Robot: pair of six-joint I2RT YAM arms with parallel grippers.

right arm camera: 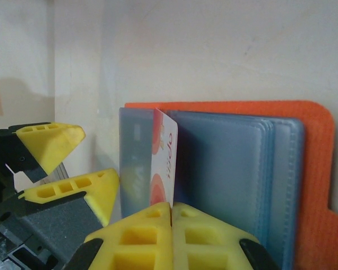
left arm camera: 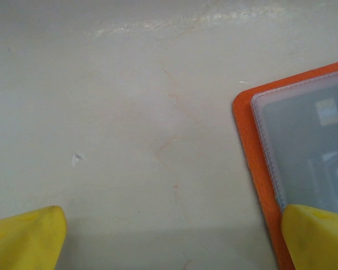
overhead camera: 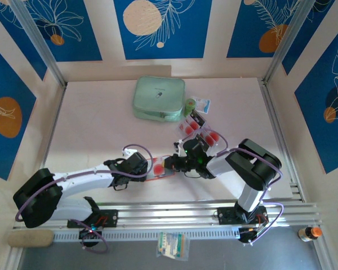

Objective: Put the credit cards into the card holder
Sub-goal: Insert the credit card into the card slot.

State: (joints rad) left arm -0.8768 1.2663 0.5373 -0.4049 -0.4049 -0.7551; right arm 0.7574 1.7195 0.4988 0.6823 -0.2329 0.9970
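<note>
The orange-red card holder point(right arm camera: 312, 169) lies open near the table's front edge point(overhead camera: 161, 169), its greyish pockets point(right arm camera: 231, 169) turned toward the right wrist camera. My right gripper point(right arm camera: 173, 211) is shut on a pale credit card point(right arm camera: 165, 154) with red circles. The card stands on edge, and its far end is against the left pocket. My left gripper point(left arm camera: 172, 242) is open. One yellow fingertip point(left arm camera: 318, 236) rests over the holder's corner point(left arm camera: 253, 140) and the other point(left arm camera: 25, 239) is over bare table. More credit cards point(overhead camera: 190, 127) lie behind my right gripper point(overhead camera: 174, 163).
A mint-green zip case point(overhead camera: 159, 98) sits at the back of the table, with a small green roll point(overhead camera: 190, 104) and a packet point(overhead camera: 202, 104) beside it. My left gripper's fingers point(right arm camera: 73, 188) stand just left of the holder. A bottle point(overhead camera: 311, 232) stands beyond the front rail.
</note>
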